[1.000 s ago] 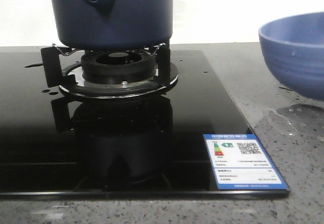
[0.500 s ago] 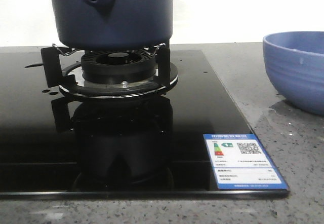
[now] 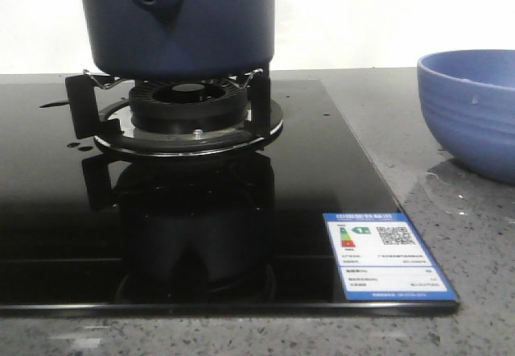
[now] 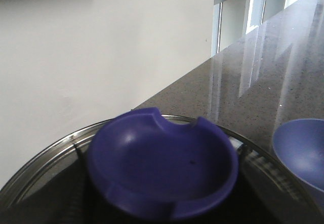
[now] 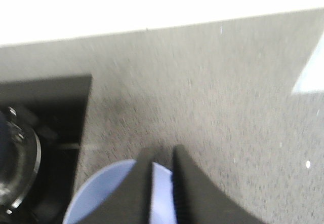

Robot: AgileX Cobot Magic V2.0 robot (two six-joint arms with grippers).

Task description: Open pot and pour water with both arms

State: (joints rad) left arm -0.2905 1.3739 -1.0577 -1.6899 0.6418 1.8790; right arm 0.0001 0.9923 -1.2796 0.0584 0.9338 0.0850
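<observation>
Bowl (image 3: pixel 471 110) set down since a second ago, right gripper (image 5: pixel 162 193) apparently pinching its rim, left gripper's state unclear

Front view sharp; wall (image 3: pixel 386 18) behind blown out white, glossy hob (image 3: pixel 201 211) mirrors burner. Left wrist view: near knob (image 4: pixel 162 171) soft, window glare streaks counter (image 4: pixel 263 77). Right wrist view blurred only up close, top overexposed, fingers (image 5: pixel 142 193) dark.

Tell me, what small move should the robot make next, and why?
Probably open the right end effector to let go of the bowl. Its fingers appear to pinch the bowl's rim, and the bowl sits upright on the counter beside the stove, so it looks ready to be released.
</observation>
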